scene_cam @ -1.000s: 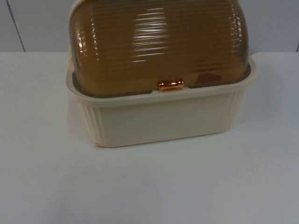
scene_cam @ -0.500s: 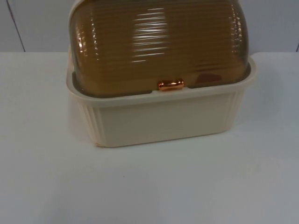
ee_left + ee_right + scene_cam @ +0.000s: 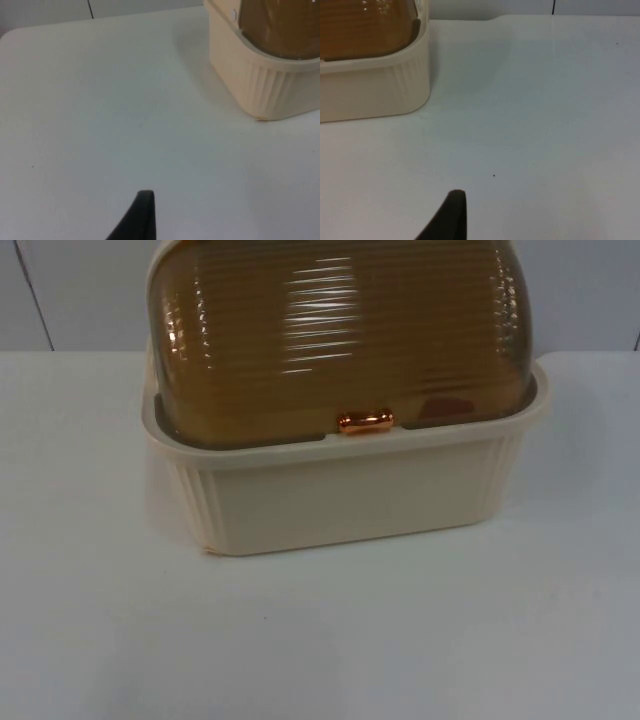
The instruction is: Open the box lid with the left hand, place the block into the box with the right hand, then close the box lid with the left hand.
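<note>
— Where do we see the box (image 3: pixel 340 495)?
— Upper centre of the top view, amber lid (image 3: pixel 340 335) down, red block (image 3: pixel 447 406) inside.
— Grippers?
— Both are empty, though we can't tell whether they're open or closed; bare white table (image 3: pixel 320 640) lies around the box.

- White table top (image 3: pixel 400 640): plain matte surface, extending from the near edge to the far wall; a few tiny dark specks on it.
- Grey partition wall (image 3: pixel 80 290): stands along the table's far edge; a thin dark vertical seam runs down it at far left.
</note>
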`<state>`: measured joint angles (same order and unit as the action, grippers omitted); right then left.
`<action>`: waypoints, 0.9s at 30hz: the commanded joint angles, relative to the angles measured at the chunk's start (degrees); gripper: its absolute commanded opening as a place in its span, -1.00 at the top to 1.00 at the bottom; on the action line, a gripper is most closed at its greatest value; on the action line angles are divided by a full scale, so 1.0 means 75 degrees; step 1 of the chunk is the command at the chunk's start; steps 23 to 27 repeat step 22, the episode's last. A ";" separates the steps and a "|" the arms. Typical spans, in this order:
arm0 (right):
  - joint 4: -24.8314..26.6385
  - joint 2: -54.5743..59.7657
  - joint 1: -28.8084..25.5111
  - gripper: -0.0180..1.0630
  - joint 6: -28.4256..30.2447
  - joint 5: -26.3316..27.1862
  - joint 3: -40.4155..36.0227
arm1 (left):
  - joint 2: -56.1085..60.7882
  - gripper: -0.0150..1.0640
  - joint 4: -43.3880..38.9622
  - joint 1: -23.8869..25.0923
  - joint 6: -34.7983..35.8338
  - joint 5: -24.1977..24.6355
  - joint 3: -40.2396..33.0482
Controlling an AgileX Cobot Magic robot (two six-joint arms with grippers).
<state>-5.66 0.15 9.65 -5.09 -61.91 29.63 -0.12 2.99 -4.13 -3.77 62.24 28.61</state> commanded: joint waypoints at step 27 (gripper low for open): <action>-0.0024 -0.0021 -0.0777 -0.96 -0.0059 0.0006 -0.0009 | 0.0016 -0.96 -0.0013 0.0436 0.0002 -0.0080 -0.0042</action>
